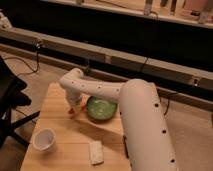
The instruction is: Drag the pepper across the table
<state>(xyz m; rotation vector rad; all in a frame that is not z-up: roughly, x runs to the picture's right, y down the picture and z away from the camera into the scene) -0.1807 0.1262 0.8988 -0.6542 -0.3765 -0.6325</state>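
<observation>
The pepper [71, 113] is a small orange-red piece lying on the light wooden table [52, 97], just left of the green bowl [101, 108]. My gripper [74, 106] reaches down from the white arm and sits right over the pepper, hiding most of it. Only the pepper's lower left tip and right part show beneath the gripper.
A white paper cup [44, 139] stands near the table's front left. A white crumpled packet [95, 152] lies near the front edge. My thick white arm [142, 125] covers the table's right side. A black chair [10, 100] stands left of the table.
</observation>
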